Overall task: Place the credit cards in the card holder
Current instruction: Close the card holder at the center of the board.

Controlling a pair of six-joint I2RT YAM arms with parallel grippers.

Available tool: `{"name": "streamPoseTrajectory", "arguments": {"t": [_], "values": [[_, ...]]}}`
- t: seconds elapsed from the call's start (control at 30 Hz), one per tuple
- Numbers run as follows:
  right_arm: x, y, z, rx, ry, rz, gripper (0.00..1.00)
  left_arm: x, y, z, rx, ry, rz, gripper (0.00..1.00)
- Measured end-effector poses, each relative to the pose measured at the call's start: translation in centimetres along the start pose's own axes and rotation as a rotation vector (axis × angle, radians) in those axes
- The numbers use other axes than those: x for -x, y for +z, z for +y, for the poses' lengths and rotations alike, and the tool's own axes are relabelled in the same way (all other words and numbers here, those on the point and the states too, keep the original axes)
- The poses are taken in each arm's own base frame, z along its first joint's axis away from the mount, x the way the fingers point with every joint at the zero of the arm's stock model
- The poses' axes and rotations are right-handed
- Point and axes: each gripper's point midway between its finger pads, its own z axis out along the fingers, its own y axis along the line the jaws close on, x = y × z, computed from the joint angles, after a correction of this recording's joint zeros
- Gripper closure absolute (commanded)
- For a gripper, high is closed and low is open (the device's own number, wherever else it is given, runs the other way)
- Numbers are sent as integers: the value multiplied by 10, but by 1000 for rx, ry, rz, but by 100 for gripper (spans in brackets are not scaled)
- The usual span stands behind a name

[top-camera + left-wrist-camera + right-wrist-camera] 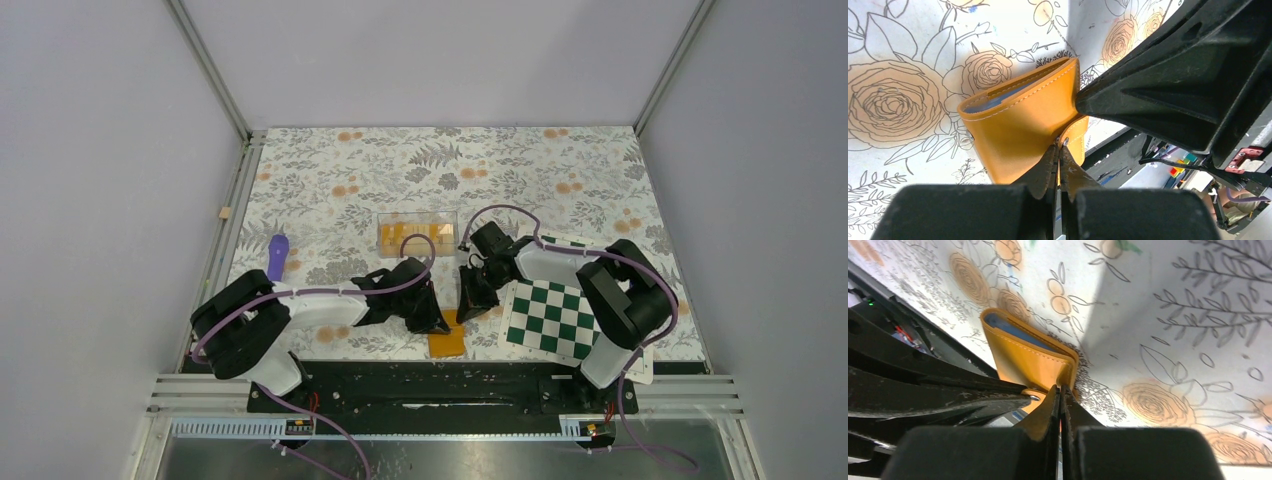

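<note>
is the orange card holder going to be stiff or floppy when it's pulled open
Likely fairly stiff: the card holder keeps its straight edges rather than bowing in a curve. Its stitched, matte skin looks grippy, not slippery. Thin and small, it probably feels light and slides if pushed.

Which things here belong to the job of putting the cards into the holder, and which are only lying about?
For the job: wallet; cards, standing in the clear box.
Lying about: chequered board; purple object.
</note>
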Motion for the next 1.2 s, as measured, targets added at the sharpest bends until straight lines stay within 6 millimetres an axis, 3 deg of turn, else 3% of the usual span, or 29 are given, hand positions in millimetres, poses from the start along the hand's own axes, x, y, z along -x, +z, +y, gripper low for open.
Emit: {"name": "streamPoseTrajectory", "arguments": {"t": [0.27,0.5,1.2], "values": [[-8,-10,-13,-73,-25,-20,100,1,-2,3,39,12,1,100],[-16,-20,-4,-59,-79,-43,100,-1,-1,3,52,15,10,100],[-30,3,3,-69,-94,29,100,-3,3,1,104,20,43,100]]}}
